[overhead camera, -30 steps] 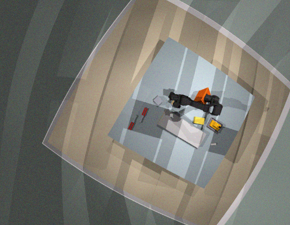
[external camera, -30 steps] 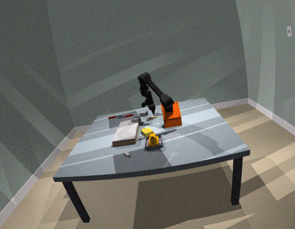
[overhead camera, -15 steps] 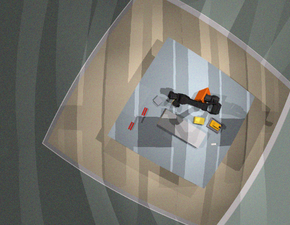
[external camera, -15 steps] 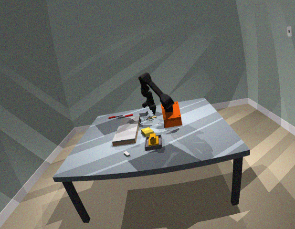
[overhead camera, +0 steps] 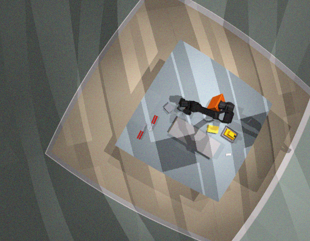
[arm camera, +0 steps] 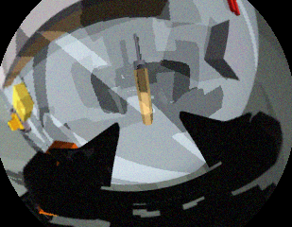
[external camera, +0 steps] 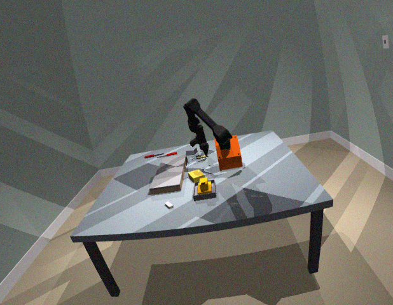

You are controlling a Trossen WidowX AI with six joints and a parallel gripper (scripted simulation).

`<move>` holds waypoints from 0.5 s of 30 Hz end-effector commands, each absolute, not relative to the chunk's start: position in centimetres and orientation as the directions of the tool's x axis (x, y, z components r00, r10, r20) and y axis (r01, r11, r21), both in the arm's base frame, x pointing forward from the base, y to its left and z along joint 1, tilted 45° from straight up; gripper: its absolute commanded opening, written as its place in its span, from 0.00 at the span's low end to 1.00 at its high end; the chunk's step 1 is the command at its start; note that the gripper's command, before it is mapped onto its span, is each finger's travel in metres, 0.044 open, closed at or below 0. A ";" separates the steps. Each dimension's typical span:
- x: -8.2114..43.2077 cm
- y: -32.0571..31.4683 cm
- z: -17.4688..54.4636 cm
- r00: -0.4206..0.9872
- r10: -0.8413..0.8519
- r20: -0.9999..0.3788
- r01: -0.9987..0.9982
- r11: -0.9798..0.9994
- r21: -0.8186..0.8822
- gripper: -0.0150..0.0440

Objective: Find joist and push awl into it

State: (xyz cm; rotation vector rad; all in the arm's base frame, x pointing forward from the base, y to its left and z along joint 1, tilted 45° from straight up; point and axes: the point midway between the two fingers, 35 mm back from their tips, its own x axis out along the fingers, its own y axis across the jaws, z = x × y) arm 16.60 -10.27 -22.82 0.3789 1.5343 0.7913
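Note:
The stud finder [overhead camera: 229, 133] [external camera: 204, 187], yellow with a dark part, rests in the grey tray [overhead camera: 225, 138] [external camera: 205, 197]. The awl [external camera: 201, 156] [arm camera: 144, 90] lies on the table, with its tan handle toward my fingers and its thin metal shaft pointing away in the wrist view. The arm mostly hides it in the top view. My gripper [overhead camera: 183, 110] [external camera: 199, 150] [arm camera: 149, 120] is open and empty above the awl, near its handle end. The pale floor panel [overhead camera: 210, 146] [external camera: 166, 180] lies beside it. The joist is hidden, and I can make out no hole.
A yellow block [overhead camera: 212, 129] [external camera: 196, 175] [arm camera: 23, 101] lies between panel and tray. A white piece [overhead camera: 228, 154] [external camera: 169, 204] lies near the panel's end. A grey square item [overhead camera: 169, 107] [arm camera: 217, 44] and red-handled tools [overhead camera: 154, 119] [external camera: 171, 153] lie beyond the awl.

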 end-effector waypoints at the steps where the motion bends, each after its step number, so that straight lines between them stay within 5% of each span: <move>1: 16.3 -9.4 -23.4 -0.140 0.670 -0.729 -0.208 0.700 0.683 1.00; 13: 16.2 -8.7 -24.1 -0.140 0.670 -0.729 -0.208 0.700 0.684 1.00; 15: 16.2 -8.7 -24.1 -0.140 0.670 -0.729 -0.208 0.700 0.684 0.91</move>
